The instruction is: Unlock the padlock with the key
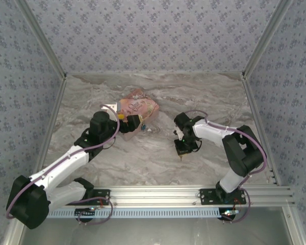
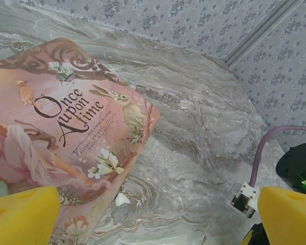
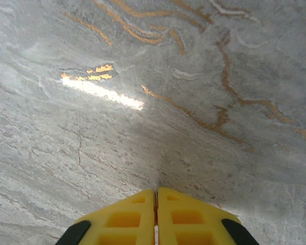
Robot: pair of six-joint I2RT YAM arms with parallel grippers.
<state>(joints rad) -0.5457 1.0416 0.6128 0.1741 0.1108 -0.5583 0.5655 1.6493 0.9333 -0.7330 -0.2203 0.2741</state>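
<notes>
Status: key is in hand, lock not engaged yet.

My right gripper [image 3: 155,198] is clenched with the pads flush. A thin metal sliver is pinched edge-on between them. I take that for the key [image 3: 155,204], but it's too thin to make out any teeth. The gripper hangs just above bare counter [image 1: 143,163], well apart from the pink box [image 1: 137,107], to the box's right and nearer the arm bases.

My left gripper [image 2: 154,217] is released, grasping nothing. Its yellow fingers [image 2: 21,217] are spread wide at the box's near edge.

The padlock [image 1: 144,127] is a tiny blue speck on the counter just beside the box's near edge, close by the left gripper's tip. From overhead I can't tell which way the keyhole faces or whether the shackle is seated.

Step, as I judge it: between key pickup and insertion, with the lock not yet secured.

What the next move needs:
- The left gripper closes on the padlock body and presents the keyhole toward the right arm.
- The right gripper carries the key across toward the box and lines the blade up with the keyway.
- The margin is tight. The lock is tiny, and the key may pivot in the pads under side load.
- An unheld lock would likely skate on the marble.
</notes>
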